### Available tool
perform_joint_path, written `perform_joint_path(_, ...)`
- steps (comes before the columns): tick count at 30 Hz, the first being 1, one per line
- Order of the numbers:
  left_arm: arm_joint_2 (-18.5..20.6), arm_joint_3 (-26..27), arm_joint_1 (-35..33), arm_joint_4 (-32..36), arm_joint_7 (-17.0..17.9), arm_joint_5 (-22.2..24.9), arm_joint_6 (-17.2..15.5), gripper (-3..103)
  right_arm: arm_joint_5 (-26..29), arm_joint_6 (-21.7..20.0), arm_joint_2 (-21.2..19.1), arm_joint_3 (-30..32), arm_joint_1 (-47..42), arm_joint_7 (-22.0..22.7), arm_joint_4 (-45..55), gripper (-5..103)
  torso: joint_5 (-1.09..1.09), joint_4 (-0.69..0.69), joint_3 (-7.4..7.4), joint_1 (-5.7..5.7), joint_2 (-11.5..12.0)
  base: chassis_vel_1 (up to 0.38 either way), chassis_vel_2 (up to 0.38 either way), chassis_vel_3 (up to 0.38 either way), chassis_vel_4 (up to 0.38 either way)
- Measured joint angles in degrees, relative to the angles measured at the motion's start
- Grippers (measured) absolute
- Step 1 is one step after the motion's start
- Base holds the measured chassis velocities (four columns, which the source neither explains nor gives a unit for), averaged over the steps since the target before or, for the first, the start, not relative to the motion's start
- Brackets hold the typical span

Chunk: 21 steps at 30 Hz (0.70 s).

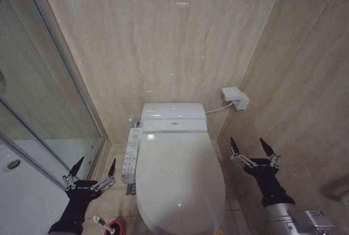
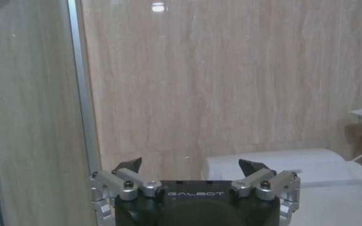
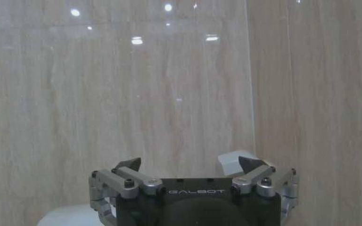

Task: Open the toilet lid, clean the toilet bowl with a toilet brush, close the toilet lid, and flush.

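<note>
Jaws spread wide and empty on both sides: left gripper (image 1: 94, 167) raised beside the toilet on the shower side, right gripper (image 1: 252, 149) raised on the opposite side near the side wall, each well clear of the porcelain, fingers pointing toward the back wall. Same wide, empty spread confirmed from each wrist camera, left gripper (image 2: 193, 167) and right gripper (image 3: 192, 165) both facing beige marble. Beige marble wall (image 1: 163, 44) behind and to the right, glossy, with ceiling-light reflections. Glass shower partition (image 1: 38, 98) with a metal frame along the left. Closed toilet lid (image 1: 177, 175), large glossy white oval, lying flat over the toilet bowl and hiding its inside. White rear unit (image 1: 173, 117) behind the lid, against the back wall. White button panel (image 1: 131, 158) along the left side of the seat, just beside the lid edge. Small white wall box (image 1: 234, 97) up to the right of the rear unit, with a cable running down toward it. Toilet brush (image 1: 100, 221) on the floor at the lower left, thin white handle leaning out of the round red holder (image 1: 117, 227), just below the left gripper and beside the bowl base.
</note>
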<state>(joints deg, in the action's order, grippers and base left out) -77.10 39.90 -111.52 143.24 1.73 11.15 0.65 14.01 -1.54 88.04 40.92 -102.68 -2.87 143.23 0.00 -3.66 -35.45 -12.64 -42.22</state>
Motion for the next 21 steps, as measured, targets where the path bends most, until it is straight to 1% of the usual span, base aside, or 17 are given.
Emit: perform_joint_path(21, 0.0, 0.0, 0.0, 0.0, 0.0, 0.0, 0.0, 100, 0.0, -0.2, 0.1, 0.0, -0.1, 0.0, 0.0, 100, 0.00, 0.00, 0.00, 0.00, 0.0, 0.000, 0.000, 0.000, 0.000)
